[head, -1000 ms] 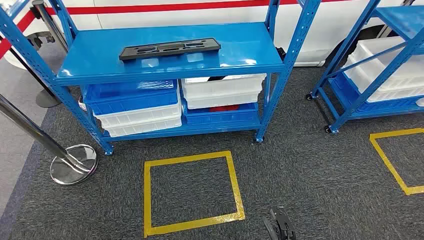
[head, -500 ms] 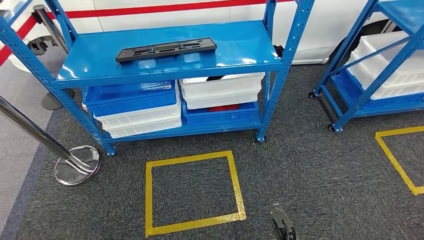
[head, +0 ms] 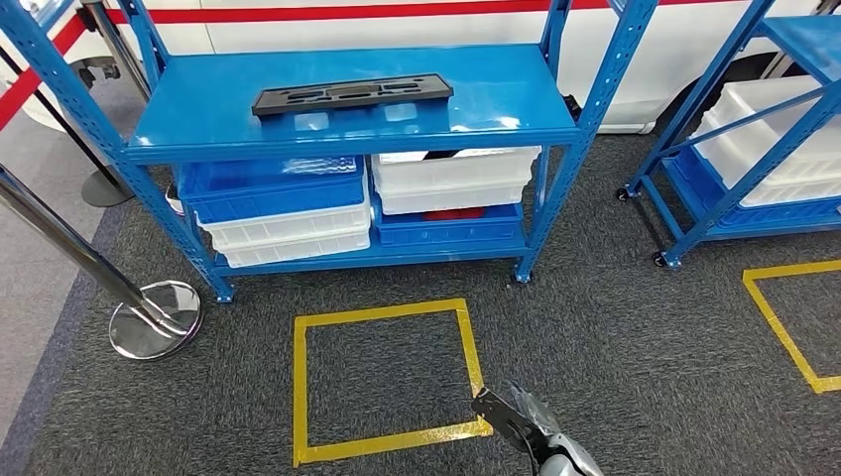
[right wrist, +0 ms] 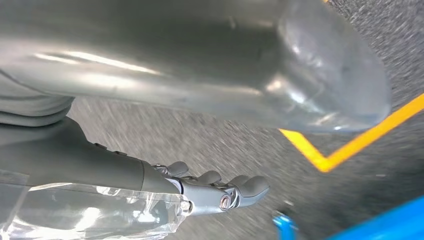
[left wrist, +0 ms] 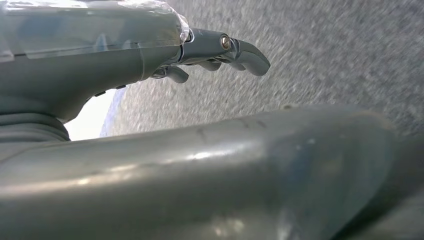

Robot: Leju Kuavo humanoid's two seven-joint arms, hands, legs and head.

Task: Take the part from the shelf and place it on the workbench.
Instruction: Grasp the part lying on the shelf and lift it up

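The part (head: 352, 94) is a long, flat black panel with cut-outs, lying on the top of the blue shelf (head: 476, 119). It looks stiff and light, best gripped at both ends. The left hand (left wrist: 220, 50) and right hand (right wrist: 220, 192) hang empty, fingers loosely curled, well apart from it.

Grey carpet floor (head: 615, 337) with yellow tape square (head: 385, 382) in front; second yellow tape outline (head: 783, 322) at right. Blue bins (head: 268, 188) and white bins (head: 451, 178) stacked low, red item between bins. Chrome stanchion base (head: 154, 319) at left, red belt (head: 35, 69) above. White vehicle behind red belt.
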